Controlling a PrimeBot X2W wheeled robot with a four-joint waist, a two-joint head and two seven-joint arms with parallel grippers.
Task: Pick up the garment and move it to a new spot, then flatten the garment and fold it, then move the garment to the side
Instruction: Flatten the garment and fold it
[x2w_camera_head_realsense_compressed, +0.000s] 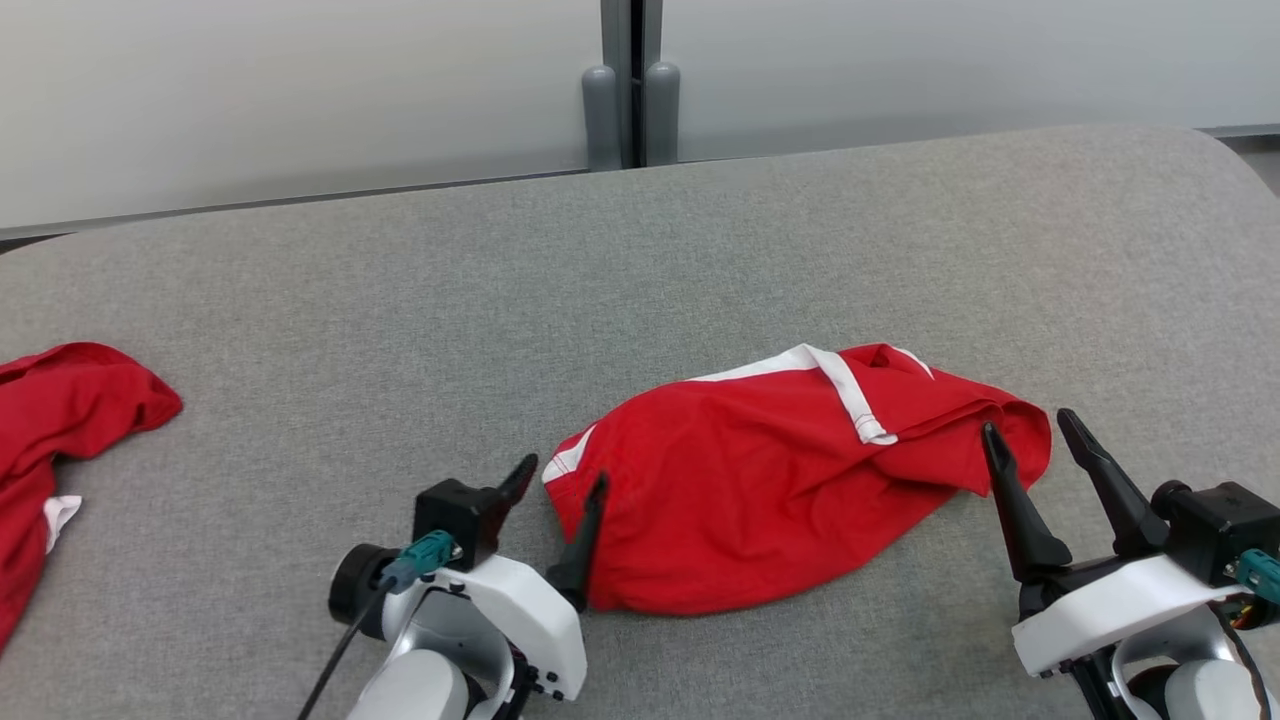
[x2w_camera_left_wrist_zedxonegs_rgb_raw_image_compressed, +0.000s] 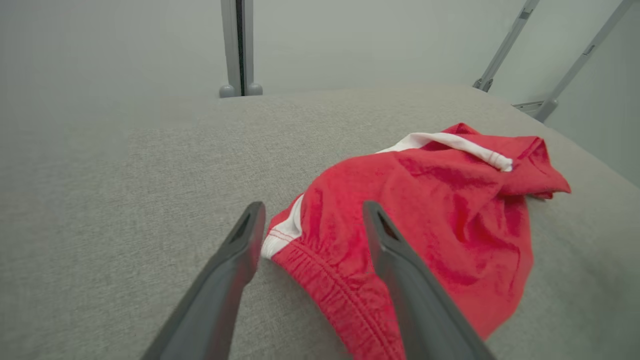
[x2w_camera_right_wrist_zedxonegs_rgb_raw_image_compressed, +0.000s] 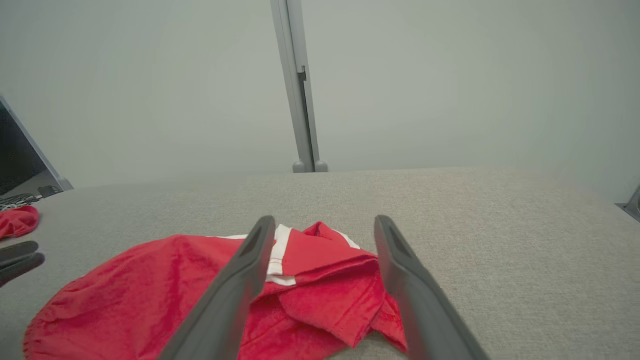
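The garment (x2w_camera_head_realsense_compressed: 770, 480) is a pair of red shorts with white stripes, lying crumpled on the grey padded table (x2w_camera_head_realsense_compressed: 640, 270) in front of me. My left gripper (x2w_camera_head_realsense_compressed: 562, 480) is open at the garment's left end, its fingers straddling the elastic waistband corner (x2w_camera_left_wrist_zedxonegs_rgb_raw_image_compressed: 300, 240). My right gripper (x2w_camera_head_realsense_compressed: 1030, 432) is open at the right end, one fingertip (x2w_camera_head_realsense_compressed: 992, 438) above the bunched red hem. In the right wrist view the folded hem (x2w_camera_right_wrist_zedxonegs_rgb_raw_image_compressed: 330, 295) lies between my open fingers; the left gripper's fingertips (x2w_camera_right_wrist_zedxonegs_rgb_raw_image_compressed: 20, 257) show at the left edge there.
A second red garment (x2w_camera_head_realsense_compressed: 60, 450) lies at the table's left edge. A grey post (x2w_camera_head_realsense_compressed: 632, 80) and pale wall panels stand behind the table. The table's right end curves away near slanted metal struts (x2w_camera_left_wrist_zedxonegs_rgb_raw_image_compressed: 540, 55).
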